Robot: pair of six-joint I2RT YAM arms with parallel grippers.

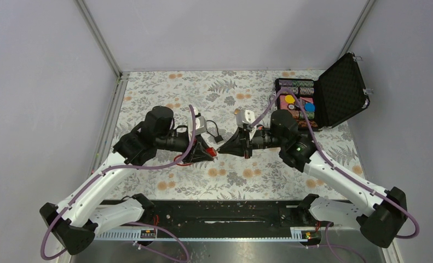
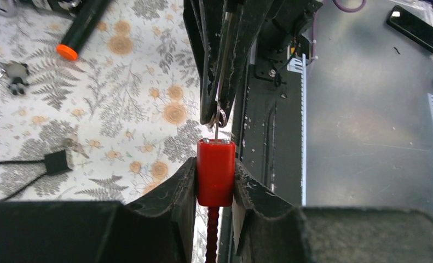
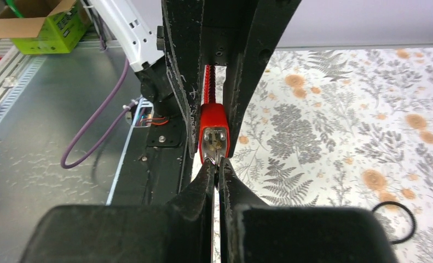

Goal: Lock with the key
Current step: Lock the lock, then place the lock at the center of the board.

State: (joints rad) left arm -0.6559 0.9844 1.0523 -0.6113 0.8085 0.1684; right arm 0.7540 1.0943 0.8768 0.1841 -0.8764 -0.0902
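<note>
The key (image 3: 216, 160) is a thin, flat silvery blade. I hold it edge-on in my right pincer (image 3: 217, 171), whose two black fingers are squeezed to a sliver around it. A small wire ring on the key shows just below those fingertips in the left wrist view. The blade's tip meets the silvery metal end face of the red block (image 2: 216, 172); I cannot tell how far it goes in.

The block is a smooth, rounded, glossy plastic rectangle. My left pincer (image 2: 215, 181) is clamped on its two flat sides with scuffed, matte black fingers. A ribbed red cable (image 2: 213, 235) runs out of the block's back end, between those fingers.

Both pincers meet nose to nose above the middle of the counter (image 1: 165, 87), which is covered in a grey fern-and-orange-flower print.

Near the middle of the counter a small square black block (image 2: 55, 163) lies on a thin black wire. Beyond it lies a black marker (image 2: 82, 30) with an orange tip. A bend of the thin black wire (image 3: 394, 222) lies flat on the print. At the far right corner a hard black case (image 1: 342, 87) stands open, with dimpled foam in its lid and coloured round chips in its tray.
</note>
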